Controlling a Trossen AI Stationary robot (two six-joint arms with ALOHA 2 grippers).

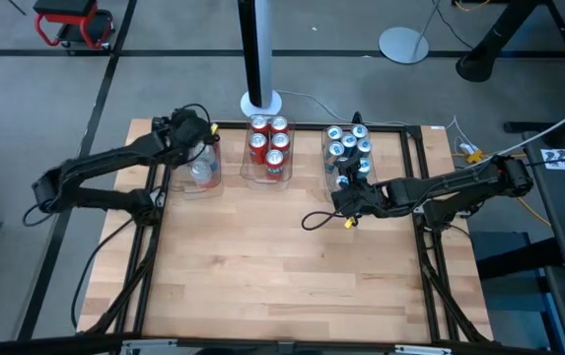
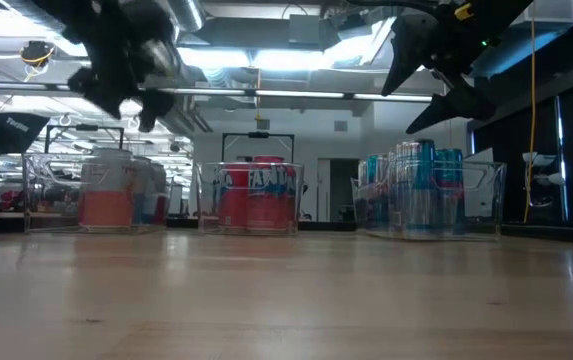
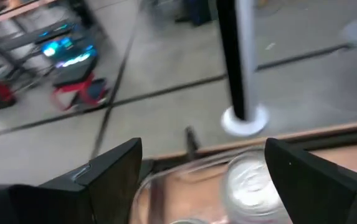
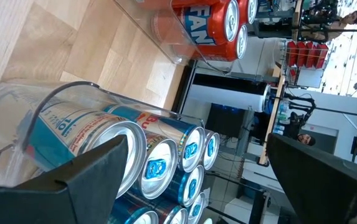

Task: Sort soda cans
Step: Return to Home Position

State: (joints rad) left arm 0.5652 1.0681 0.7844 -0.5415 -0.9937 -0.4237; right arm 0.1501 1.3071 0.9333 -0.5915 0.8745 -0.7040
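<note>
Currently left gripper (image 1: 206, 140), fingers apart, empty, over clear rectangular plastic tray (image 1: 197, 187); right gripper (image 1: 345, 193), likewise spread, beside blue cylindrical soda cans (image 1: 349, 148).

Workshop under bright ceiling lights (image 2: 266, 60).
Grey floor (image 1: 164, 39) crossed by dark lines; red frame (image 1: 73, 22) at far left; black pole (image 1: 255, 49) on a white round base (image 1: 260, 101) just behind the wooden table (image 1: 262, 266); second white disc (image 1: 403, 44) farther right.

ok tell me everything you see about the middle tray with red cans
The middle tray is a clear plastic rectangular bin, flat on the wooden table near its far edge, between the left bin and the right bin. Upright red cans with silver tops stand in it in two rows. Nothing else touches it.
</note>
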